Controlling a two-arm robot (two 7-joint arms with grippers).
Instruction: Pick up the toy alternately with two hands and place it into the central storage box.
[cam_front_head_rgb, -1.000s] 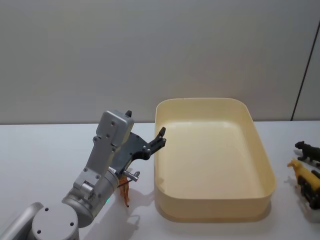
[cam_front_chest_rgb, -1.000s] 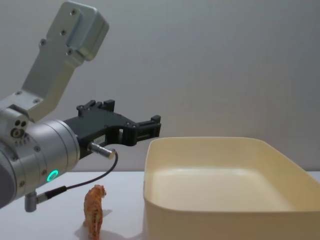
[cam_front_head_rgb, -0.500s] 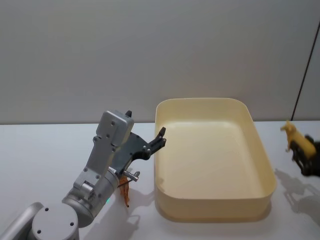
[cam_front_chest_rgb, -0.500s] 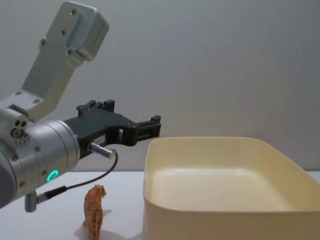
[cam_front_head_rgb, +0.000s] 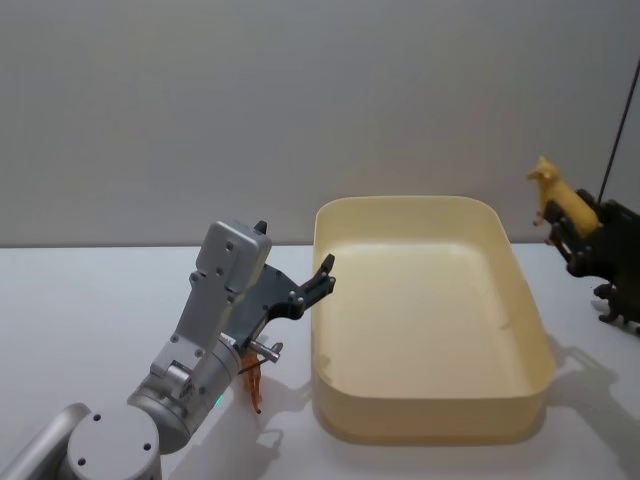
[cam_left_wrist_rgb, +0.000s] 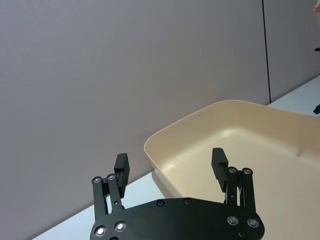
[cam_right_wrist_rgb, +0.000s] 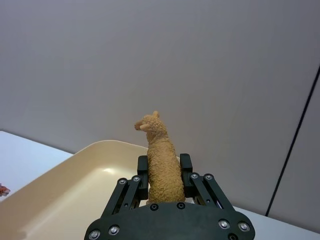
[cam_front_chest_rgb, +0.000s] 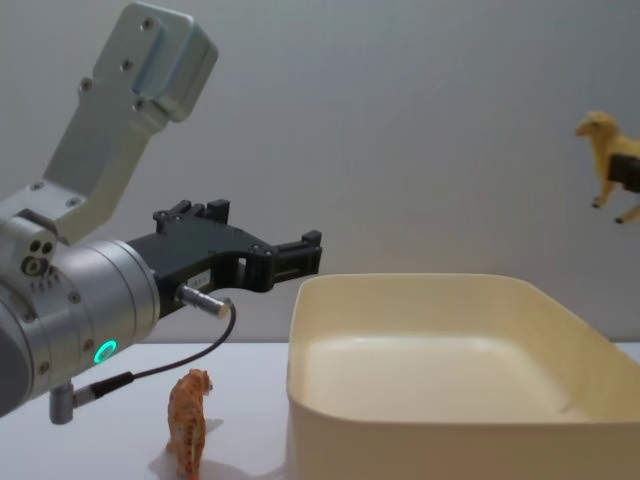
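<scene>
Box (cam_front_head_rgb: 430, 418) takes the lower centre and right of the head view, empty, its long walls running away from the camera. Left gripper (cam_left_wrist_rgb: 170, 161) hangs at the lower left of that view, just beside the box's left rim, fingers apart and holding nothing; it looks idle. Right gripper (cam_right_wrist_rgb: 164, 169) is at the right edge, upper half, clamped on the flanks of the yellow toy (cam_right_wrist_rgb: 159, 142), which stands upright with its head up. In the chest view the toy sits at the upper right, well above the rim. In the head view it appears outside the far right corner, not yet over the floor. Tiger (cam_front_chest_rgb: 188, 425) stands at the lower left of the chest view, near the box's left wall.

The step in hand looks like the carry. Done well, the right arm would move toward frame centre until the toy is over the floor, lower it inside the walls, then part the fingers. Letting go from this height risks a bounce or a knock on the rim.
</scene>
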